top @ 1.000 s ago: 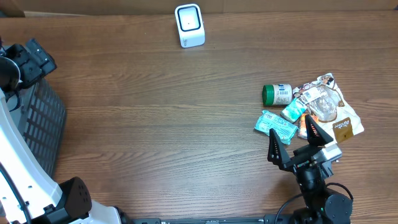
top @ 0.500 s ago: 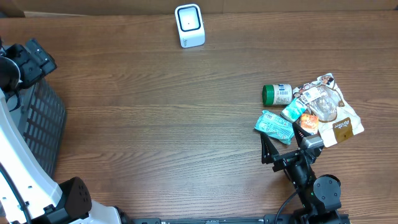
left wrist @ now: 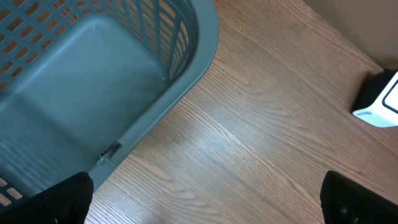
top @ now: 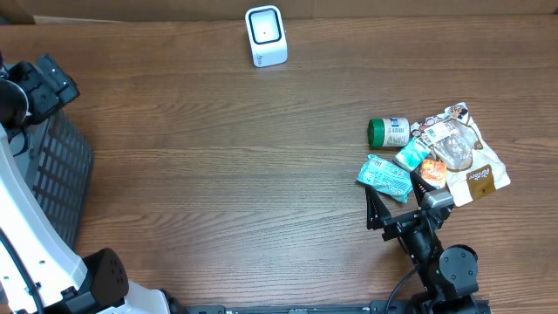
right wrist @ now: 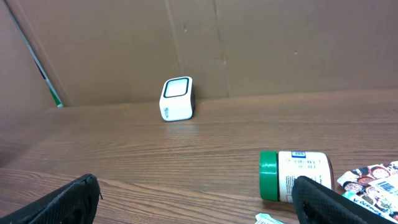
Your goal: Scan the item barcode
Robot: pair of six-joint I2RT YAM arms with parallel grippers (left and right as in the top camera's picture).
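Right claw, spread wide and empty, hangs just short of the heaped items, teal packet nearest, probably lined up to pick one for the white scanner well apart across the tabletop.

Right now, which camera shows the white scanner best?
Right wrist: the scanner stands whole and unobstructed, with its window showing. Overhead shows it whole too, but small and from above. Left wrist catches only a cropped part at the frame's right edge.
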